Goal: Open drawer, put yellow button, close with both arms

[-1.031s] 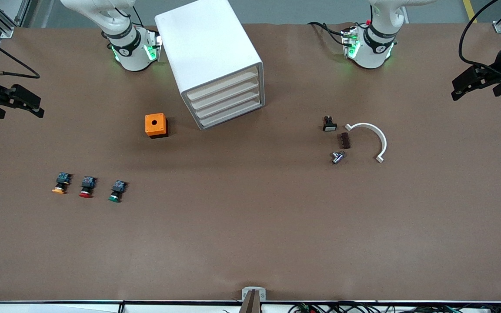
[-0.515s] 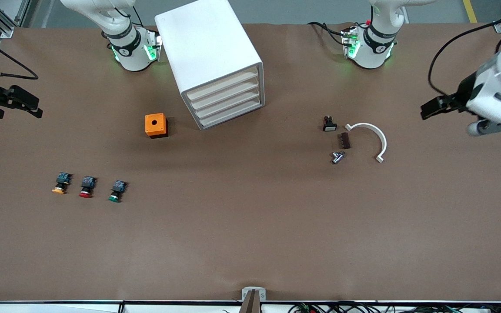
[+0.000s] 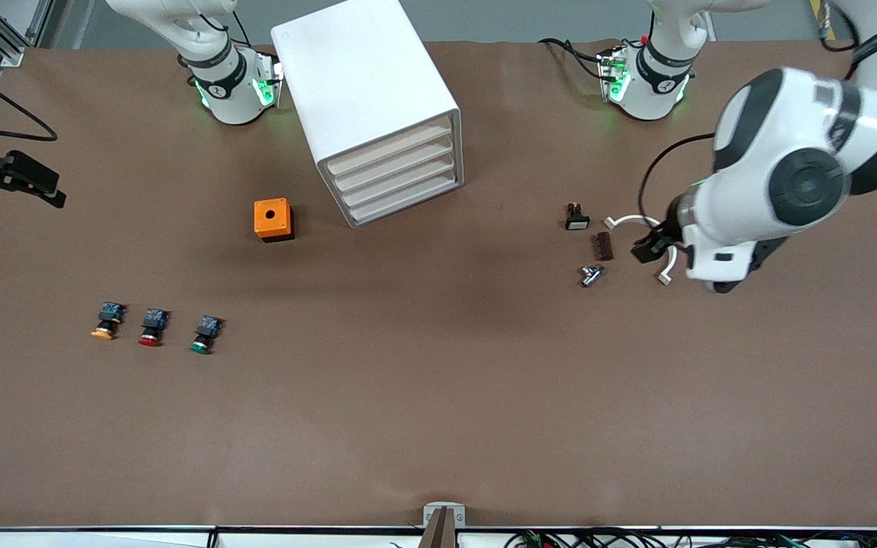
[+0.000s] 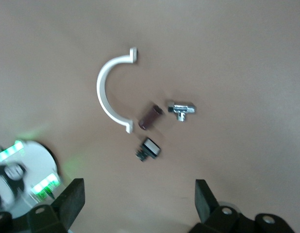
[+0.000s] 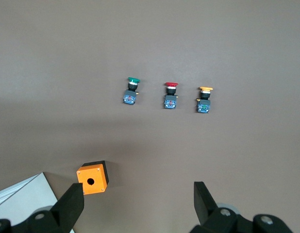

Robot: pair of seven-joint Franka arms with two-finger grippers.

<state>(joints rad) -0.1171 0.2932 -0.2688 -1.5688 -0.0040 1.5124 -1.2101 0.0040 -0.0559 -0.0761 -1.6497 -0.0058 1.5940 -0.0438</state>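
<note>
Nothing grasped yet, drawer untouched.

Yellow button [image 3: 105,321] lies on the worktop [image 3: 438,411] nearest the front camera, at the right arm's end, in a row with the red button [image 3: 151,328] and green button [image 3: 204,335]. All three lie on their sides, caps toward the camera, spaced apart so a gripper can likely take one alone. It is well apart from the right gripper [image 3: 23,177], which hangs over the worktop edge, jaws spread, empty; the arm appears to be waiting.

Left gripper [image 4: 138,201] hovers over the white curved clamp [image 3: 625,221], jaws wide, empty. Just beside it: metal fitting [image 3: 591,275], brown block [image 3: 604,246], small black switch [image 3: 576,218]. None is a task part, so it is probably in transit.

Orange box [image 3: 272,219] sits beside the cabinet [image 3: 362,84]. The drawer [image 3: 389,150], topmost of four, is shut, well apart from both grippers, front angled toward the left arm's end, which suits a left-arm pull.
</note>
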